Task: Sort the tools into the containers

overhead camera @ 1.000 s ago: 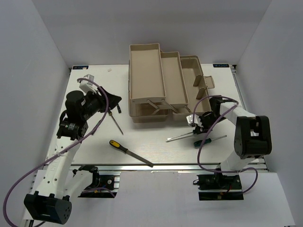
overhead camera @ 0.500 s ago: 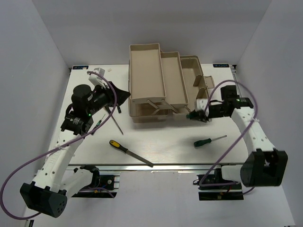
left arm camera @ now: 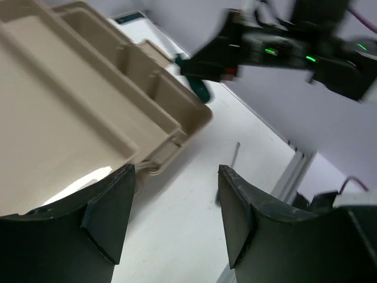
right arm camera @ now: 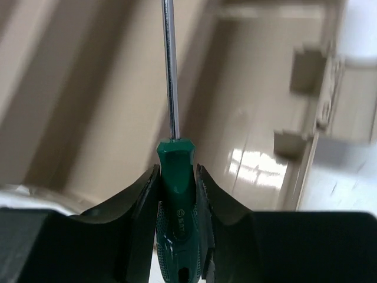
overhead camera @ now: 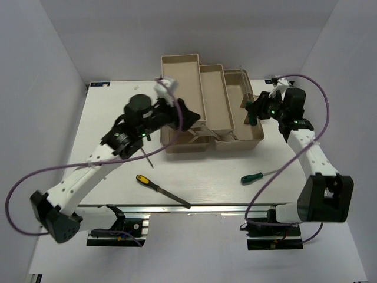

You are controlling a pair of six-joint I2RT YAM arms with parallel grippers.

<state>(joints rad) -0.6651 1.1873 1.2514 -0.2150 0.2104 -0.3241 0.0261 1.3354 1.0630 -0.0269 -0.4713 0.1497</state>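
The right gripper (right arm camera: 175, 177) is clamped tight on the handle of a green screwdriver (right arm camera: 174, 154). It holds the tool in the air over the right-hand compartment (overhead camera: 235, 97) of the open toolbox (overhead camera: 188, 147), with the bare shaft running out ahead of the fingers. The grip looks firm, so the main risk is probably in the release. The shaft reaches well past the jaws, and if it is let go while tilted or too high it could land across a rim or bounce out. The hinge tabs (right arm camera: 306, 68) on the compartment's wall could also catch the tip.

The left gripper (left arm camera: 175, 183) is spread wide and holds nothing. It hangs by the front of the large left tray (overhead camera: 179, 82). Both arms are close to the box, so a clash between them seems possible if each moves toward the middle.

Several tools wait on the table (overhead camera: 212, 177). A second green screwdriver (overhead camera: 258, 175) lies near the right arm and a yellow-handled file (overhead camera: 163, 190) sits near the front edge. A thin dark screwdriver (overhead camera: 145, 154) is partly hidden under the left arm, which blocks a clean reach to it.
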